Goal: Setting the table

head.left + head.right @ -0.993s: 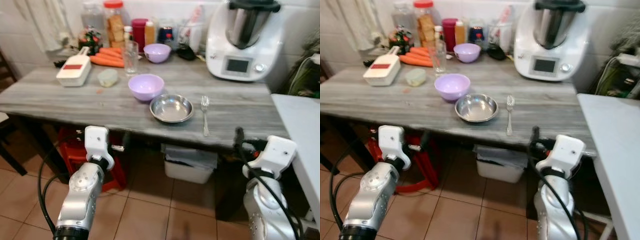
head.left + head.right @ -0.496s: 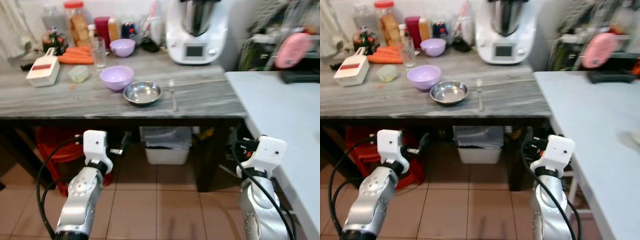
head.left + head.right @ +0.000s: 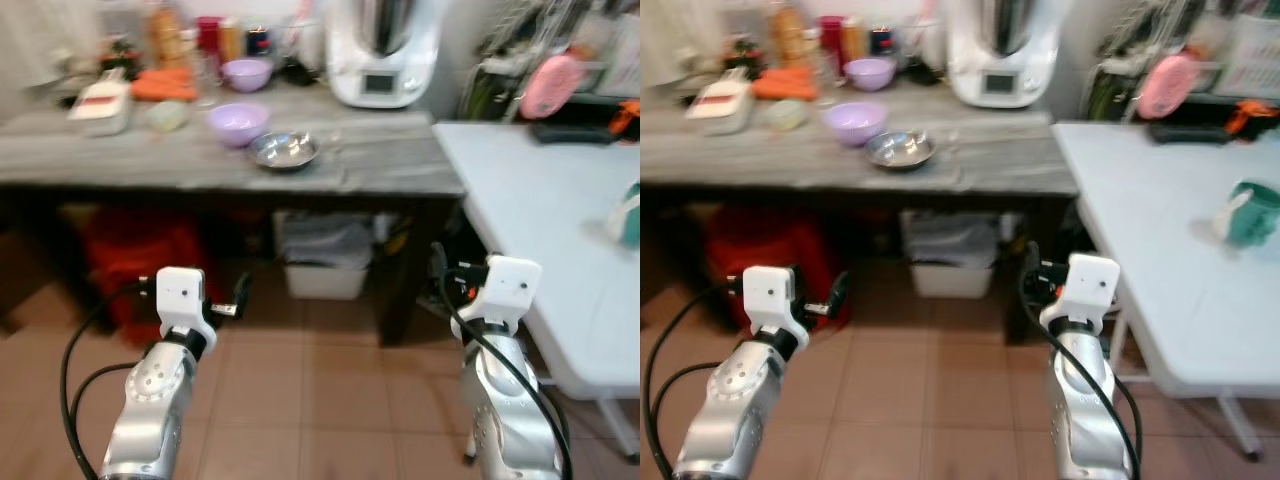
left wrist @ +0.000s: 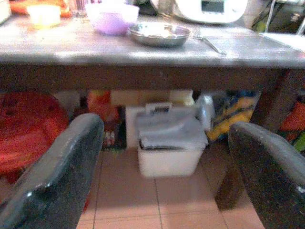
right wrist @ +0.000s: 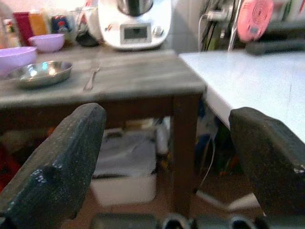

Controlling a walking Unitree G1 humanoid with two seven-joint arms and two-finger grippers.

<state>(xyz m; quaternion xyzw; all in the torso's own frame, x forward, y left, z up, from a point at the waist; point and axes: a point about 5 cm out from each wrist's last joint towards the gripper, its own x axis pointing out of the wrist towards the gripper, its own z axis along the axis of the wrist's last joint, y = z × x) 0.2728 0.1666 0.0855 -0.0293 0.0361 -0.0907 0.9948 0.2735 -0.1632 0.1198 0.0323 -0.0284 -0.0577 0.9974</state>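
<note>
Tiled floor lies open before grey desk edge; left end effector and right end effector both spread wide, empty.

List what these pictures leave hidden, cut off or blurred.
- Jars and bottles at the back of the grey table: head views, motion blur hides labels.
- Teal object on the white table: blurred, kind unclear.
- White appliance: right wrist view, top cut off.
</note>
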